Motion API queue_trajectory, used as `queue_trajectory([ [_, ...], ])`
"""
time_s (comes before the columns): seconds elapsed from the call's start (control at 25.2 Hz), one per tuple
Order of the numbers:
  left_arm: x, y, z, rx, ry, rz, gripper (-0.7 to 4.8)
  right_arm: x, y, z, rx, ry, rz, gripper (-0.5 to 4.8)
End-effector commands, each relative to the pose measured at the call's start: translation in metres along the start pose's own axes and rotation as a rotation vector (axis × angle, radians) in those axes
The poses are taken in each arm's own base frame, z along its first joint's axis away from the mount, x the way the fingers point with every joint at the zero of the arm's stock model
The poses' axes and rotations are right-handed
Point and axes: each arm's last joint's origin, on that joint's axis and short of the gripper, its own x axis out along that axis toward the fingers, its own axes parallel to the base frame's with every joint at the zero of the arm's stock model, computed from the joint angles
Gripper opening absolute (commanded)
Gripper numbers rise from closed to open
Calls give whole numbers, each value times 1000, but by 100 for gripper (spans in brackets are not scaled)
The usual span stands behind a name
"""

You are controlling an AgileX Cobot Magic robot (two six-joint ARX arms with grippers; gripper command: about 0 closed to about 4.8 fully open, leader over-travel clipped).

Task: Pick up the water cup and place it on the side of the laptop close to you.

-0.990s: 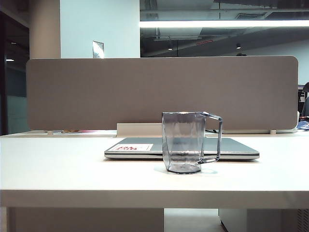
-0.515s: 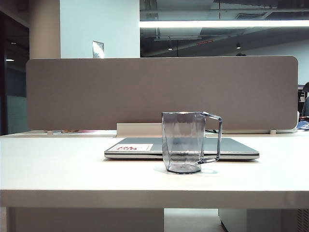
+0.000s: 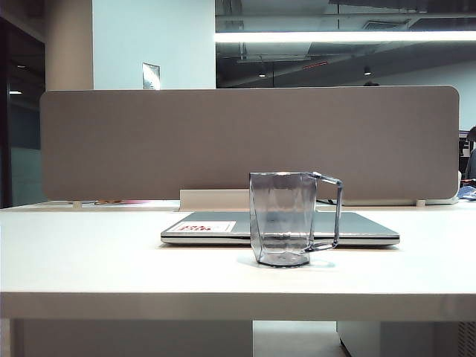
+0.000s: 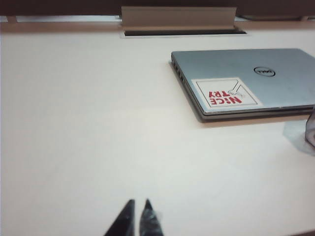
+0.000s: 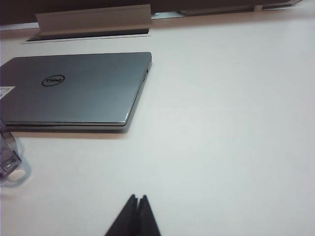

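Standing upright on the white table (image 3: 89, 260), the water cup (image 3: 286, 218) sits just in front of the closed laptop (image 3: 223, 227) on the camera's side, its thin handle pointing to the right of the exterior view. That spot reads as the near edge the task asks for, so the placement looks done, judging by how things lie.

Neither arm shows in the exterior view, which fits with both being pulled well clear of the cup. From the left wrist, the left gripper (image 4: 136, 216) hangs low over bare tabletop with its tips almost together, only a sliver between them and nothing in them; the laptop (image 4: 246, 78) with its red-print sticker (image 4: 225, 92) lies well ahead, and just a dark sliver of the cup (image 4: 311, 132) peeks in at the frame's edge. Over on the right wrist, the right gripper (image 5: 137, 216) is pinched together and empty too (tips touching, as far as I can see), with the laptop (image 5: 78, 88) ahead and a corner of the cup (image 5: 7, 152) at the margin.

Empty claws parked apart from the mug suggest nobody wants to nudge it now.
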Motion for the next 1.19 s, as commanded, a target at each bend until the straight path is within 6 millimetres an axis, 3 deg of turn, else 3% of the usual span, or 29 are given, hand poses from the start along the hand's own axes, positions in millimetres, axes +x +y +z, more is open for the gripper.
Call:
queue_trajectory([
  [0.04, 0, 0, 3, 6, -22, -1, 16, 1, -1, 0, -18, -12, -19, -8],
  [0.59, -1, 3, 3, 44, -30, 102, 16, 0, -2, 4, -12, -65, -91, -8],
  [0.83, 0, 0, 3, 44, -26, -8, 15, 0, -2, 4, -12, -63, -75, -8],
  [1.19, -1, -1, 7, 31, -62, -19, 18, 0, 0, 3, -15, -49, -6, -8],
])
